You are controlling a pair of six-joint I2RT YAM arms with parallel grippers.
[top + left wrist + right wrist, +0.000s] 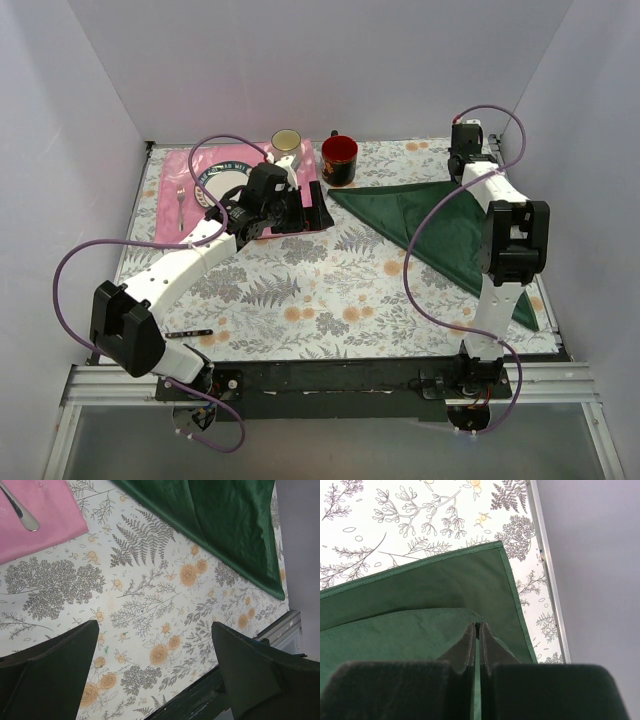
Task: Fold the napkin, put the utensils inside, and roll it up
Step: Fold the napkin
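The right pincer [478,626] is clenched on a raised fold of the napkin [420,590], which lies spread on the tabletop [300,290] right of the dark mug [339,158], while the left pincer [154,627] hangs released left of that mug.

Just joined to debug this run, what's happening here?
Right gripper is shut over the green napkin, apparently pinching its upper layer near a corner. The napkin lies folded into a triangle on the right of the floral tablecloth. Left gripper hovers open and empty near the pink placemat. A black-handled utensil lies by the left arm's base, not in the napkin.
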